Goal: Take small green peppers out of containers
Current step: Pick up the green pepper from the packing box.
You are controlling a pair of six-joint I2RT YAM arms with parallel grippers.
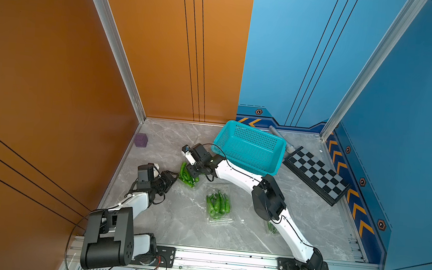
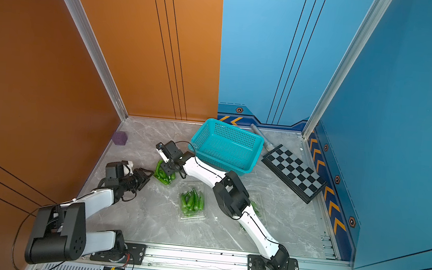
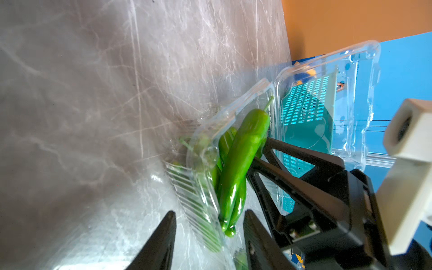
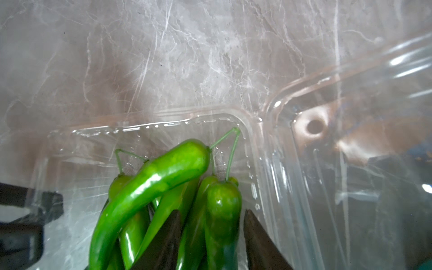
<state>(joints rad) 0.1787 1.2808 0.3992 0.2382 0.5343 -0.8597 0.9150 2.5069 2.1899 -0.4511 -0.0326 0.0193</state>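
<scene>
Right gripper (image 4: 212,211) is set inside the open container (image 4: 247,121). Its jaws are held about half apart, astride two of the small green peppers (image 4: 159,177) at one side of the heap. The fingers are placed across the peppers' width, which suits slim, glossy bodies that would slip from an end-on pinch. A sliver of clear plastic is seen beside one finger, so it cannot be told whether the peppers are already clamped.

With the table (image 1: 173,226) read as a clock face in a top view, twelve at the far wall, this container is found at about ten o'clock from the centre. Its lid (image 3: 364,105) is thrown back toward twelve, so the tray is left clear from above.

The left gripper (image 3: 210,211) is posted at the container's eight o'clock end. Its jaws are roughly half open, with the tray's end and the pepper tips between them, and nothing is seen to be pinched. It is probably placed there to stop so light a tray from sliding or lifting when the peppers are drawn out.

A second container (image 1: 221,221) full of peppers lies near the centre. A third container (image 1: 275,232) is half hidden under the right arm at about four o'clock. The teal basket (image 1: 258,131) stands at about twelve to one o'clock and is judged the likely drop place.
</scene>
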